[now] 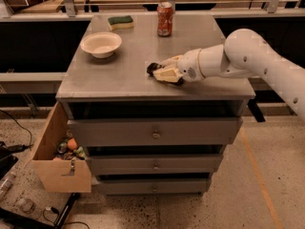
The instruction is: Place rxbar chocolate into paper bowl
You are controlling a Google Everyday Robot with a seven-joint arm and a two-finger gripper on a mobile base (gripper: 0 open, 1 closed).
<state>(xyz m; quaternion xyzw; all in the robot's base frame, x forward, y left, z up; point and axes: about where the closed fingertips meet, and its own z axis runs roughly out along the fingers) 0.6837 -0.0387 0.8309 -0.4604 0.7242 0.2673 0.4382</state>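
The rxbar chocolate [153, 69], a flat dark wrapper, lies on the grey cabinet top [119, 75] right of centre. My gripper [167, 68] comes in from the right on a white arm. Its cream fingers [166, 75] sit on either side of the bar's right end and are closed on it. The bar's left end sticks out and it still rests on the top. The paper bowl [101, 44], off-white and empty, stands at the back left, well apart from the gripper.
A red soda can [165, 19] stands at the back centre and a green-and-yellow sponge [120, 21] at the back left. A cardboard box stands on the floor at the cabinet's left with small items inside.
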